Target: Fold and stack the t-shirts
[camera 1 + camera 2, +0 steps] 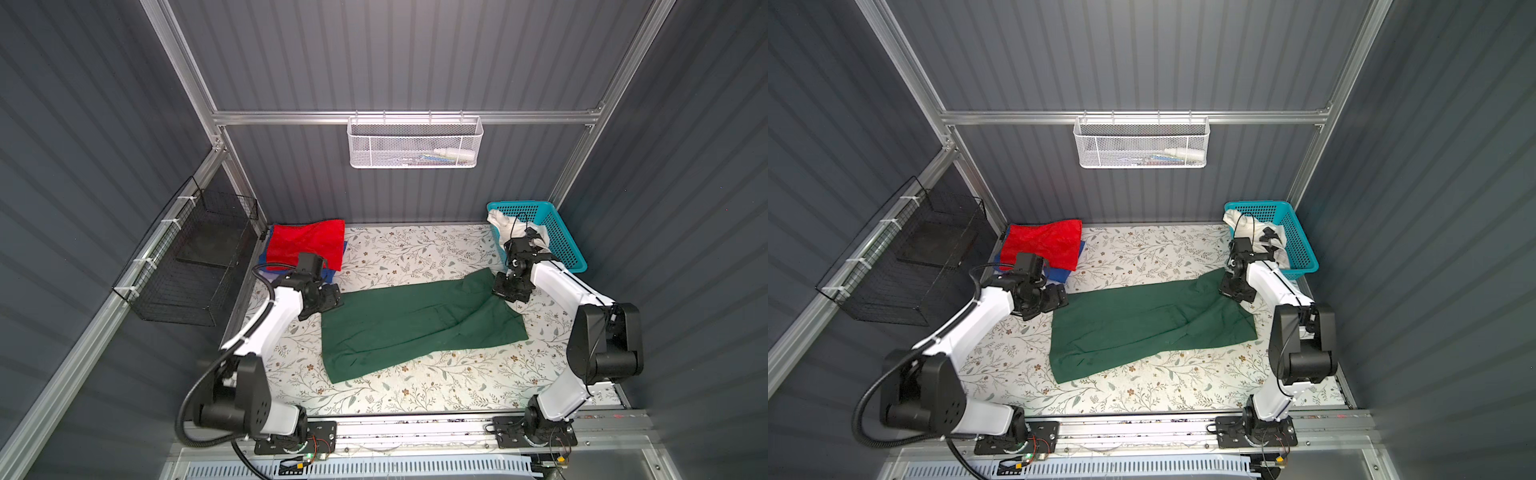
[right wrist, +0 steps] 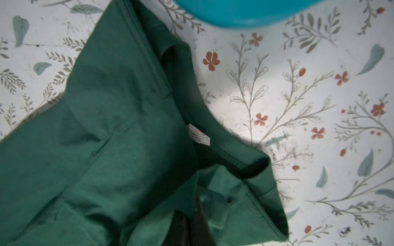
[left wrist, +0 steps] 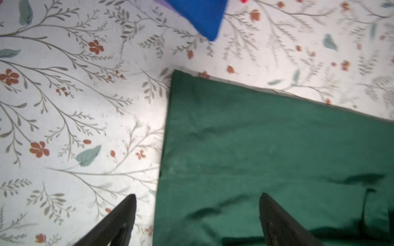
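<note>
Seemingly done with red [image 1: 307,245], blue and light purple, stacked upper left; midway on green [image 1: 415,324], centre, collar pinched in closed right gripper [image 2: 194,215], left gripper [image 3: 198,196] spread empty at its left edge; yet to fold white [image 1: 500,224], in basket [image 1: 561,237] upper right

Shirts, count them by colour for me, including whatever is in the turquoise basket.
green shirt: 1
red shirt: 1
blue shirt: 1
white shirt: 1
light purple shirt: 1
Total: 5
</note>
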